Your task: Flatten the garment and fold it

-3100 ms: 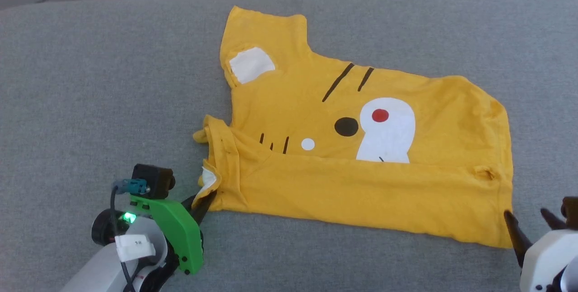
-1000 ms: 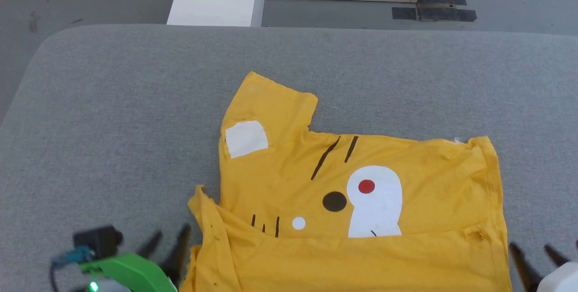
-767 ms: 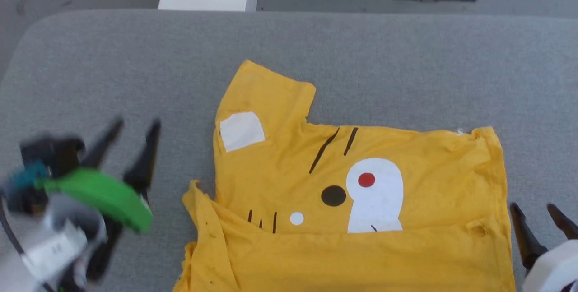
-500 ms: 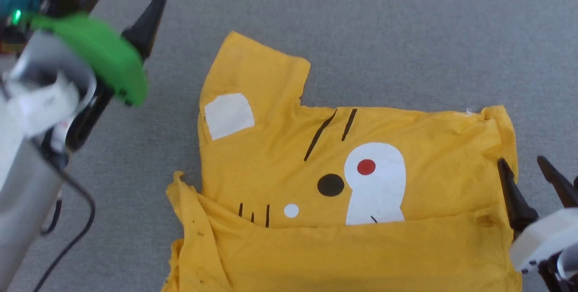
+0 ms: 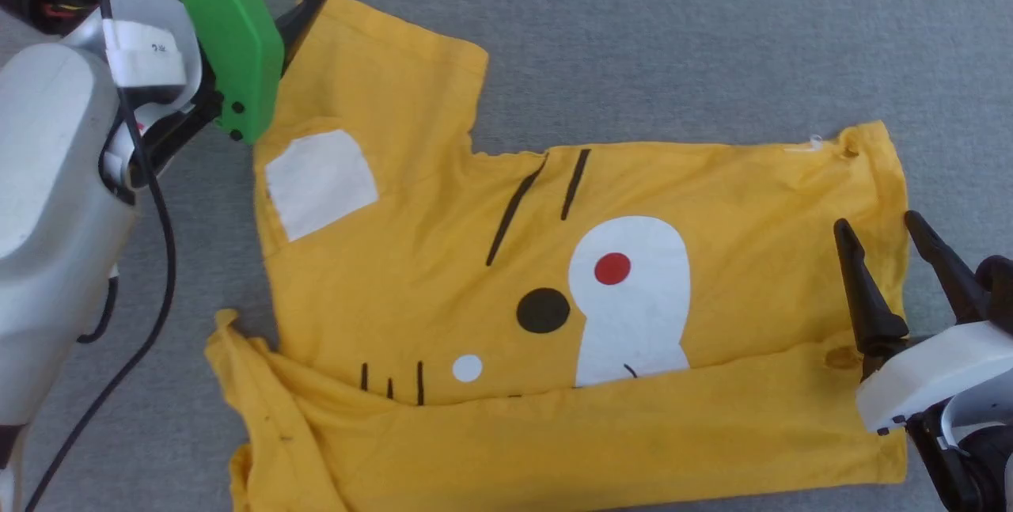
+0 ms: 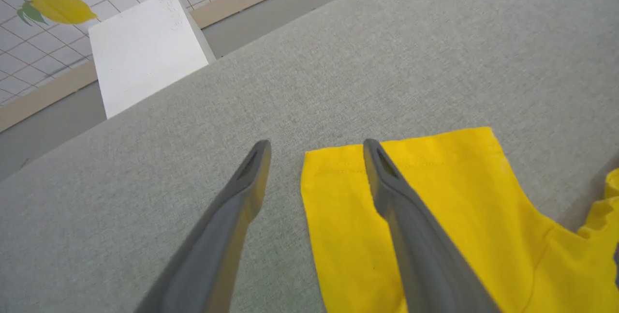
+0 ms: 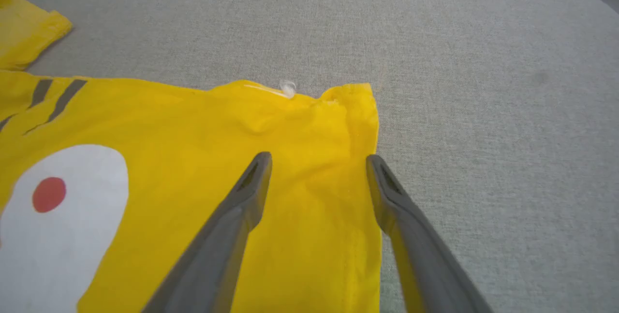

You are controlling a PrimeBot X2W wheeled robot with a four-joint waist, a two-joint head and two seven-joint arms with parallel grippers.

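Lengthwise, the garment (image 5: 443,274) lies between two wide-open, empty grippers: left gripper (image 6: 316,146) at its far sleeve (image 6: 449,172) corner, right gripper (image 7: 316,158) over its hem (image 7: 360,124).

Bright, even, diffuse light covers all three views. The shirt (image 5: 443,274) casts only thin, soft shadows on the grey cloth (image 5: 712,37), plainest at 4 o'clock in the left wrist view. The head view is sharp; both wrist views stretch toward their edges.
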